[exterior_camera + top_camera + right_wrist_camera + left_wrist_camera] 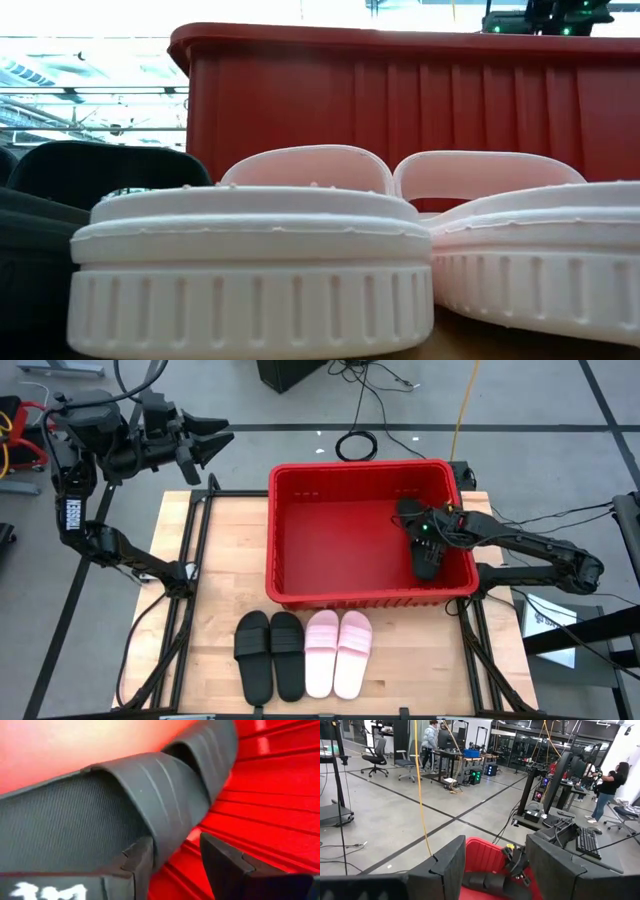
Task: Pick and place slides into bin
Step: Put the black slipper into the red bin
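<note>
R. claw point(424, 538) is seen inside the red bin point(290, 575), fingers parted round the strap of a black slide point(150, 795), no firm grip evident; 2 black slides point(420, 535) are counted in the bin's right end. L. claw point(205, 442) is held part open, raised off the table point(200, 650) beyond its far-left corner. On the table in front of the bin, 2 black point(269, 653) & 2 pink slides point(338, 652) are lined up side by side.

The bin's point(300, 530) left floor lies bare; 4 slides point(303, 652) line its front.

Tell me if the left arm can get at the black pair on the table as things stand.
Probably yes. The left gripper is open and raised past the table's far left corner, and the black slides lie uncovered at the near edge, left of the pink slides. The bin sits behind the slides.
</note>
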Controlling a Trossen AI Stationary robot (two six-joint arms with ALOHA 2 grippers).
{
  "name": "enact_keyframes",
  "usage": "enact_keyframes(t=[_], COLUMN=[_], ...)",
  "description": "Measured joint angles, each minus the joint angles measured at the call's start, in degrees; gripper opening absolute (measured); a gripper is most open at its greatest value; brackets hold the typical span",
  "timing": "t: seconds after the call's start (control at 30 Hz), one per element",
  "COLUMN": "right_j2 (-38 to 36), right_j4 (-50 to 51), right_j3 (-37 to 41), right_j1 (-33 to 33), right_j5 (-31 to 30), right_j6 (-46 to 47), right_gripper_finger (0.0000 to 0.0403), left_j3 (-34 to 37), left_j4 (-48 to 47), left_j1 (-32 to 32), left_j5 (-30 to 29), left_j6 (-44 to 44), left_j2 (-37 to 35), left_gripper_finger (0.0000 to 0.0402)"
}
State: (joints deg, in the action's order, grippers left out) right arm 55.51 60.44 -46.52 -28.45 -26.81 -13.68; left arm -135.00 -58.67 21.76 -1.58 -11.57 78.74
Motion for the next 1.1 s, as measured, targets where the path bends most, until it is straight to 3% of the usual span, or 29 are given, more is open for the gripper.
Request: enact_keyframes(t=[0.2,0.5,0.6,0.8,1.1], right_j2=[-0.09,-0.09,-0.09,0.04,7.18], right_j4=[1.27,4.71,3.96,-4.78,-14.49], right_j3=[-4.82,-5.86,-5.86,-5.86,-2.53], right_j1=[-0.01,0.01,0.01,0.06,0.40], right_j5=[1.10,5.24,11.13,29.08,31.57], right_j6=[-1.39,0.48,2.50,3.81,3.15], right_gripper_finger=[0.0145,0.0149,0.0145,0.0142,0.0142], left_j3=[0.00,0.00,0.00,0.00,0.00], left_j4=[-0.02,-2.20,-2.60,-2.65,-2.71], left_j1=[0.00,0.02,0.00,0.00,0.00], left_j5=[-0.02,-0.01,-0.01,-0.02,-0.02], left_j6=[0.65,0.81,0.87,1.46,2.60], left_j2=[0.00,0.00,0.00,0.00,0.00], left_gripper_finger=[0.0205,0.0205,0.0205,0.0205,0.0205])
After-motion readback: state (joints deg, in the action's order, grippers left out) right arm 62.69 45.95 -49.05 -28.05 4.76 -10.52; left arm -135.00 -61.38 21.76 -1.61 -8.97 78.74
